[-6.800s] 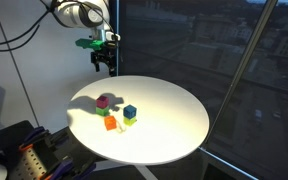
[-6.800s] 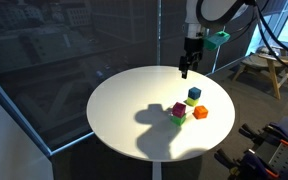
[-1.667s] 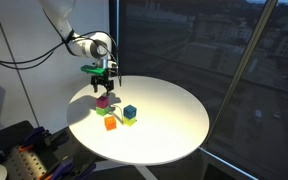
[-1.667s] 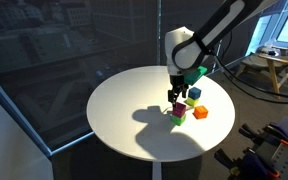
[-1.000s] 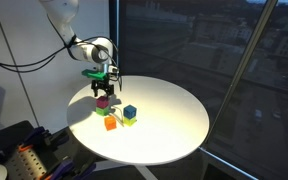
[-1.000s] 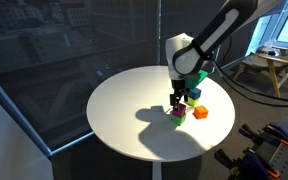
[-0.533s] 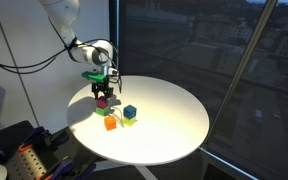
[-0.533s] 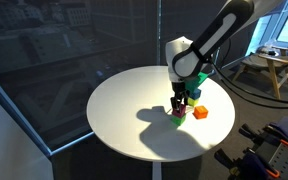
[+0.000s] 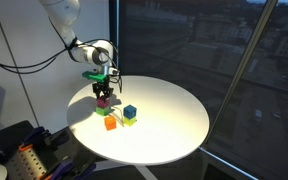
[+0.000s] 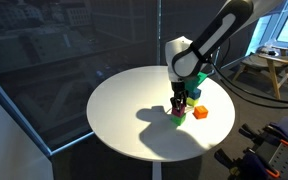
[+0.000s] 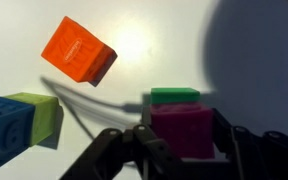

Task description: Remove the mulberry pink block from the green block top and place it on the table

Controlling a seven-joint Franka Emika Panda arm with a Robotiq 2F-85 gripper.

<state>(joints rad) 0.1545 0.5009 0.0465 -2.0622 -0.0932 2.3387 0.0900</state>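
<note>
The mulberry pink block (image 11: 182, 132) sits between my two fingers, with the green block (image 11: 174, 96) showing just beyond it. My gripper (image 11: 184, 142) is shut on the pink block. In both exterior views the gripper (image 9: 102, 96) (image 10: 179, 104) points straight down over the small stack on the white round table (image 9: 169, 125) (image 10: 124, 110). There the pink block (image 9: 102, 101) (image 10: 178, 108) still appears to rest on the green block (image 9: 105, 109) (image 10: 178, 117), partly hidden by the fingers.
An orange cube (image 11: 78, 50) (image 9: 110, 123) (image 10: 200, 113) lies close by. A dark blue cube (image 11: 2, 130) (image 9: 130, 111) (image 10: 194, 95) rests on top of a lime-green block (image 11: 39, 115) (image 9: 125, 119). Dark windows surround the table.
The jaws have closed from wide open onto the pink block. The arm has come down to the stack, and the blocks have not shifted.
</note>
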